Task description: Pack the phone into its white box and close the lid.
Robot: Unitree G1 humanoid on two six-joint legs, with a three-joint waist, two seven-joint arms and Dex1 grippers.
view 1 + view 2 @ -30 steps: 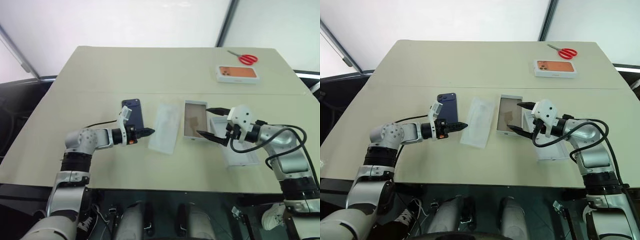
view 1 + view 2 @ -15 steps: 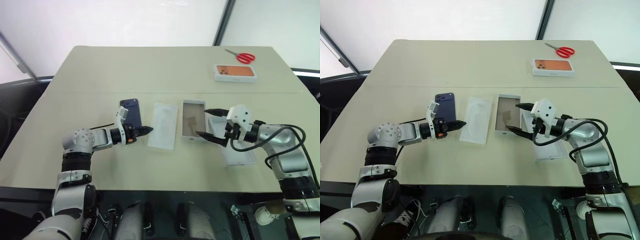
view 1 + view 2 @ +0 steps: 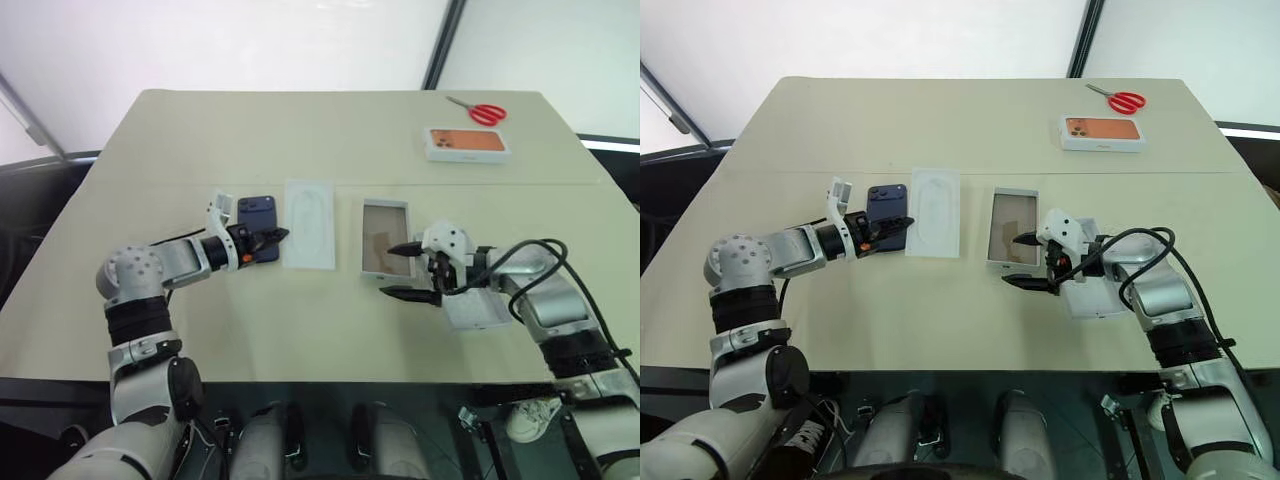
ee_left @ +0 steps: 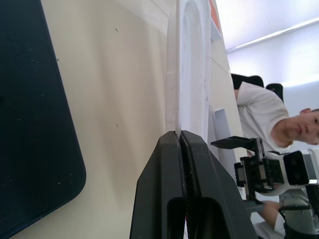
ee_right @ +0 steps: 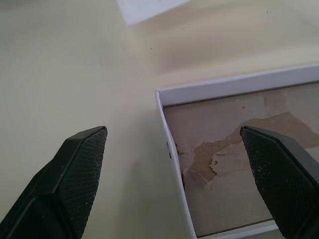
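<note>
Beside the phone (image 3: 257, 214), left gripper (image 3: 277, 236) pinching insert tray (image 3: 309, 209)

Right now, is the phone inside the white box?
No. The phone lies on the table, left of the insert tray; the white box holds nothing.

The left gripper (image 3: 278, 234) has lifted the white insert tray (image 3: 309, 208) off the table.
</note>
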